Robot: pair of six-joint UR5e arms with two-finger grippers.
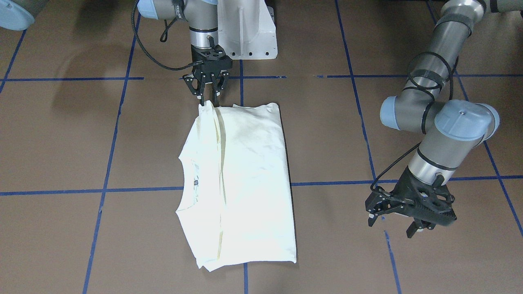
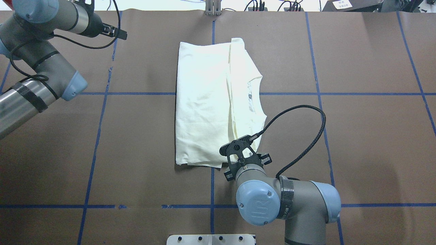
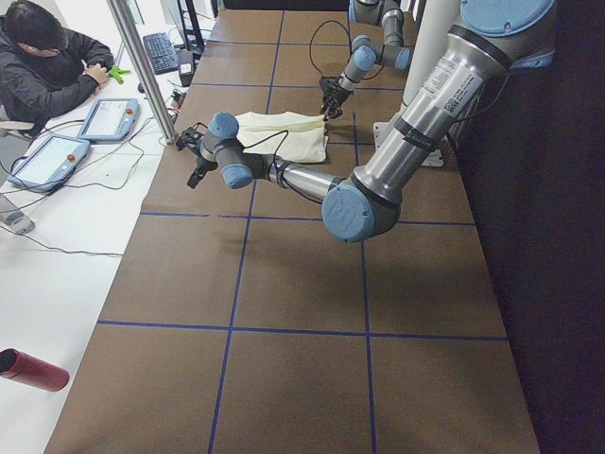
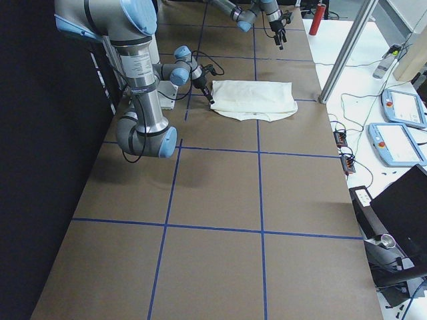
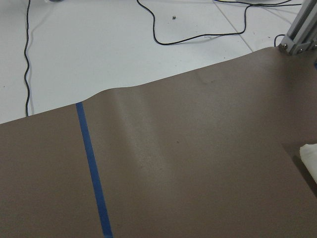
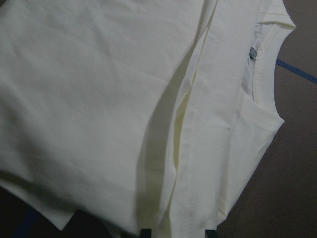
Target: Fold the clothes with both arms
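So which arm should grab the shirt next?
Probably right. The right gripper sits at the shirt corner nearest the robot, jaws apart. The left gripper is off to the side, well away from it.

Open table [image 2: 136, 136] around the shirt [image 2: 204, 102]; right fingers [image 1: 198, 90] at one corner.

Seated person [image 3: 43, 66], perhaps two tablets [image 3: 109, 118]

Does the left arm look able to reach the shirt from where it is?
Probably yes. The left gripper hangs open beside the shirt, with only bare table between them. The right gripper is at a far corner, out of its way.
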